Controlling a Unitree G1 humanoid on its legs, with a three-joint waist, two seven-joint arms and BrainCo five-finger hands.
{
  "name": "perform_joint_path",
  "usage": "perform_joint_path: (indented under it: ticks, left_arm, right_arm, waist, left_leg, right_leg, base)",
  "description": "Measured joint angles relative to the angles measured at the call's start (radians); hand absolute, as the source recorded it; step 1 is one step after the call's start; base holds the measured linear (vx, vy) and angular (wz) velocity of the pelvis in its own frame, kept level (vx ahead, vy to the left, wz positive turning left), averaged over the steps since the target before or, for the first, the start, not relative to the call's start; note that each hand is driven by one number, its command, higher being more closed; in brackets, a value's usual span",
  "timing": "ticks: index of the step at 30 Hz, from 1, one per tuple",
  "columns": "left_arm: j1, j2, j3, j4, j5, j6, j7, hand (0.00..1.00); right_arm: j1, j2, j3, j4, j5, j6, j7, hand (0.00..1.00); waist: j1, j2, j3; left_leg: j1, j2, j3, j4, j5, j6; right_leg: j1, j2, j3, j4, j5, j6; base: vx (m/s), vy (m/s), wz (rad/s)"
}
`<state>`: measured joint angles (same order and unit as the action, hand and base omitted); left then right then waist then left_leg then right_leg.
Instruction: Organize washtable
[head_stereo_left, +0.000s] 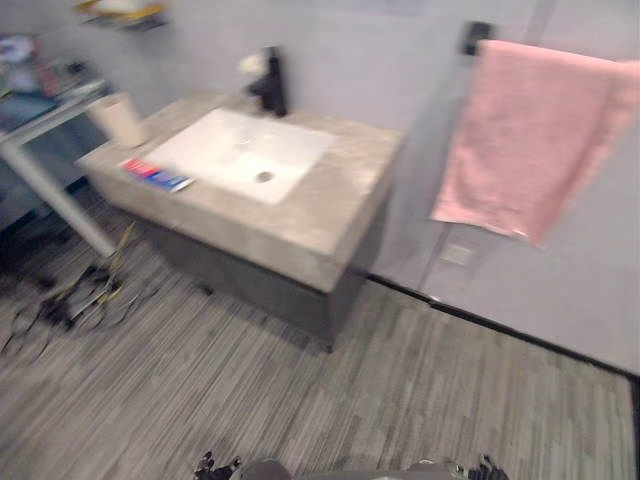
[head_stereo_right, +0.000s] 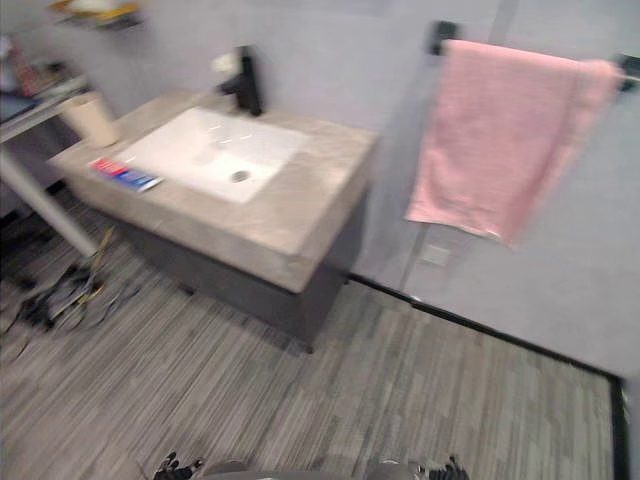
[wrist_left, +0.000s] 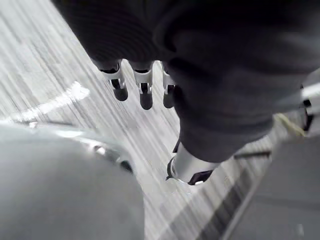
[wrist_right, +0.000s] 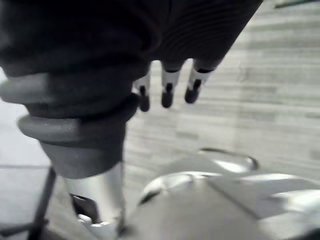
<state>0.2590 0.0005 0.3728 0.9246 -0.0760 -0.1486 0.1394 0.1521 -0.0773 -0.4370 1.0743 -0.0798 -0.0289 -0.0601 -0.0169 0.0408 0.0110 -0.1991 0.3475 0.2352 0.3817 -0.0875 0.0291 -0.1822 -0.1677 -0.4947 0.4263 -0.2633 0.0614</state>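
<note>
Hanging low over grey striped floor (head_stereo_left: 400, 400): left hand (wrist_left: 215, 85), fingers (wrist_left: 145, 97) straight and relaxed, thumb (wrist_left: 189, 167) apart from them, released and grasping nothing. Same for right hand (wrist_right: 100, 75): fingers (wrist_right: 167, 90) loose in a row, thumb (wrist_right: 97, 200) off to one side, nothing held. Farther off and to the left, washtable (head_stereo_left: 310, 225) against the far wall, with a mottled beige stone top over a dark cabinet. Set into the top, white rectangular basin (head_stereo_left: 245, 150) with a round drain. At the basin's far edge, black faucet (head_stereo_left: 270, 85), upright. On the counter's left end, near the far corner, beige cup (head_stereo_left: 120, 118), standing clear of the basin. On the counter, just beside the basin's near left corner, red and blue toothpaste tube (head_stereo_left: 155, 174), lying flat. Left of the washtable, a table with a white slanting leg (head_stereo_left: 50, 190). High on the far wall at left, yellow shelf (head_stereo_left: 120, 12). On the wall to the right, well apart from the washtable, pink towel (head_stereo_left: 530, 140) draped over a rail and hanging flat.
</note>
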Motion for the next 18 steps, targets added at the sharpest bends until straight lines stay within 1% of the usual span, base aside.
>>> perform_joint_path:
  ticks: [1, 2, 3, 4, 5, 6, 7, 8, 9, 10, 11, 12, 13, 14, 15, 16, 17, 18]
  left_arm:
    - [-0.015, 0.026, -0.002, 0.017, 0.003, 0.008, 0.001, 0.00]
    - [-0.026, 0.036, -0.004, 0.043, 0.007, 0.011, 0.002, 0.00]
    - [-0.029, 0.018, -0.022, 0.060, 0.011, 0.019, 0.003, 0.00]
    - [-0.030, 0.013, -0.030, 0.060, 0.012, 0.019, 0.003, 0.00]
    - [-0.031, 0.009, -0.048, 0.057, 0.028, 0.018, 0.004, 0.00]
    - [-0.025, 0.013, -0.062, 0.058, 0.044, 0.018, 0.004, 0.00]
    - [-0.016, 0.013, -0.063, 0.057, 0.051, 0.017, 0.004, 0.00]
    - [-0.002, 0.013, -0.066, 0.057, 0.063, 0.017, 0.002, 0.00]
    - [0.009, 0.016, -0.064, 0.057, 0.088, 0.014, 0.001, 0.00]
    - [0.012, 0.015, -0.069, 0.053, 0.117, 0.011, -0.002, 0.00]
    - [0.012, 0.016, -0.089, 0.051, 0.137, 0.006, -0.005, 0.00]
    - [0.014, 0.020, -0.106, 0.051, 0.145, 0.005, -0.005, 0.00]
    - [0.018, 0.022, -0.137, 0.058, 0.171, 0.005, -0.003, 0.00]
    - [0.023, 0.037, -0.138, 0.059, 0.183, 0.005, -0.003, 0.00]
    - [0.033, 0.055, -0.135, 0.064, 0.199, 0.007, -0.002, 0.00]
    - [0.035, 0.064, -0.133, 0.066, 0.205, 0.007, -0.002, 0.00]
    - [0.035, 0.070, -0.119, 0.066, 0.206, 0.010, -0.002, 0.00]
    - [0.029, 0.066, -0.116, 0.065, 0.208, 0.011, -0.004, 0.00]
  right_arm:
    - [0.011, 0.031, 0.000, 0.009, 0.000, -0.006, -0.001, 0.00]
    - [0.012, 0.028, -0.009, 0.012, 0.000, -0.011, -0.001, 0.00]
    - [0.004, 0.009, -0.058, 0.022, 0.000, -0.011, -0.004, 0.00]
    - [0.006, 0.005, -0.069, 0.023, 0.000, -0.013, -0.004, 0.00]
    - [0.002, -0.006, -0.077, 0.035, 0.001, -0.013, -0.002, 0.00]
    - [-0.009, 0.003, -0.075, 0.049, 0.001, -0.012, 0.002, 0.00]
    - [-0.014, 0.012, -0.075, 0.056, 0.001, -0.010, 0.001, 0.00]
    - [-0.022, 0.024, -0.074, 0.065, -0.001, -0.010, 0.003, 0.00]
    - [-0.022, 0.014, -0.072, 0.072, 0.000, -0.008, 0.005, 0.00]
    - [-0.016, 0.009, -0.071, 0.081, 0.001, -0.008, 0.005, 0.00]
    - [0.000, 0.007, -0.083, 0.076, 0.012, -0.011, 0.007, 0.00]
    - [0.015, 0.007, -0.085, 0.057, 0.017, -0.018, 0.010, 0.00]
    - [0.031, 0.003, -0.078, 0.037, 0.034, -0.023, 0.017, 0.00]
    - [0.029, 0.018, -0.067, 0.039, 0.040, -0.026, 0.021, 0.00]
    - [0.033, 0.030, -0.058, 0.035, 0.055, -0.031, 0.021, 0.00]
    - [0.034, 0.037, -0.051, 0.036, 0.069, -0.031, 0.020, 0.00]
    - [0.034, 0.060, -0.036, 0.037, 0.086, -0.031, 0.017, 0.00]
    - [0.038, 0.072, -0.021, 0.017, 0.097, -0.029, 0.016, 0.00]
  waist:
    - [-0.008, -0.064, -0.012]
    - [-0.004, -0.071, -0.001]
    - [0.002, -0.021, 0.005]
    - [-0.007, -0.013, 0.004]
    - [-0.006, -0.002, 0.010]
    - [0.011, -0.005, 0.013]
    - [0.021, -0.002, 0.017]
    - [0.028, -0.011, 0.017]
    - [0.031, -0.010, 0.018]
    - [0.026, -0.007, 0.020]
    - [0.018, 0.003, 0.027]
    - [0.004, 0.001, 0.033]
    - [-0.005, 0.017, 0.040]
    - [-0.005, 0.022, 0.045]
    - [-0.010, 0.004, 0.054]
    - [-0.010, -0.010, 0.060]
    - [-0.014, -0.029, 0.073]
    - [-0.022, -0.051, 0.087]
  left_leg:
    - [0.016, -0.030, 0.032, -0.038, -0.007, -0.001]
    - [0.017, -0.025, 0.093, 0.015, -0.021, -0.021]
    - [0.070, 0.009, 0.159, -0.024, -0.009, -0.090]
    - [0.082, -0.018, 0.166, -0.076, -0.002, -0.137]
    - [0.101, -0.065, 0.188, -0.149, -0.003, -0.140]
    - [0.111, -0.112, 0.169, -0.186, -0.004, -0.138]
    - [0.110, -0.132, 0.152, -0.186, -0.003, -0.138]
    - [0.106, -0.162, 0.125, -0.176, -0.008, -0.130]
    - [0.086, -0.198, 0.071, -0.151, -0.029, -0.097]
    - [0.055, -0.245, 0.007, -0.112, -0.071, -0.065]
    - [0.047, -0.285, -0.047, -0.089, -0.086, -0.043]
    - [0.046, -0.317, -0.084, -0.079, -0.093, -0.025]
    - [0.057, -0.346, -0.153, -0.060, -0.105, 0.002]
    - [0.059, -0.356, -0.181, -0.049, -0.109, 0.020]
    - [0.071, -0.369, -0.215, -0.044, -0.112, 0.037]
    - [0.078, -0.376, -0.223, -0.045, -0.115, 0.043]
    - [0.091, -0.388, -0.246, -0.037, -0.120, 0.051]
    - [0.092, -0.392, -0.268, -0.021, -0.132, 0.060]
  right_leg:
    - [0.027, 0.033, -0.086, -0.177, 0.129, -0.103]
    - [0.064, 0.017, -0.164, -0.222, 0.155, -0.104]
    - [0.098, 0.005, -0.256, -0.236, 0.197, -0.098]
    - [0.112, -0.014, -0.296, -0.237, 0.199, -0.088]
    - [0.147, -0.048, -0.355, -0.249, 0.219, -0.053]
    - [0.175, -0.082, -0.388, -0.263, 0.237, -0.025]
    - [0.187, -0.100, -0.400, -0.265, 0.246, -0.012]
    - [0.207, -0.127, -0.417, -0.263, 0.255, 0.003]
    - [0.237, -0.164, -0.445, -0.232, 0.260, 0.010]
    - [0.244, -0.223, -0.417, -0.144, 0.258, 0.008]
    - [0.239, -0.278, -0.339, -0.049, 0.247, -0.033]
    - [0.220, -0.311, -0.248, 0.028, 0.248, -0.093]
    - [0.148, -0.302, 0.012, 0.160, 0.242, -0.179]
    - [0.090, -0.225, 0.213, 0.247, 0.162, -0.116]
    - [0.035, -0.120, 0.371, 0.351, 0.074, -0.080]
    - [0.014, -0.089, 0.399, 0.390, 0.043, -0.083]
    - [-0.030, -0.032, 0.409, 0.429, -0.009, -0.071]
    - [-0.079, 0.014, 0.384, 0.423, -0.041, -0.043]
  base:
    - [-0.05, -0.067, 1.62]
    - [-0.05, 0.024, 2.12]
    - [-0.05, 0.116, 1.87]
    - [-0.04, 0.326, 2.14]
    - [-0.02, 0.395, 1.75]
    - [-0.02, 0.391, 1.42]
    - [-0.02, 0.365, 0.93]
    - [-0.02, 0.336, 0.93]
    - [-0.04, 0.418, 1.46]
    - [-0.05, 0.455, 1.79]
    - [-0.03, 0.394, 1.73]
    - [0.03, 0.354, 1.81]
    - [0.04, 0.202, 1.56]
    - [0.07, 0.197, 1.54]
    - [0.05, 0.101, 0.99]
    - [0.03, 0.089, 0.97]
    - [0.03, 0.013, 0.85]
    - [0.03, -0.016, 0.76]
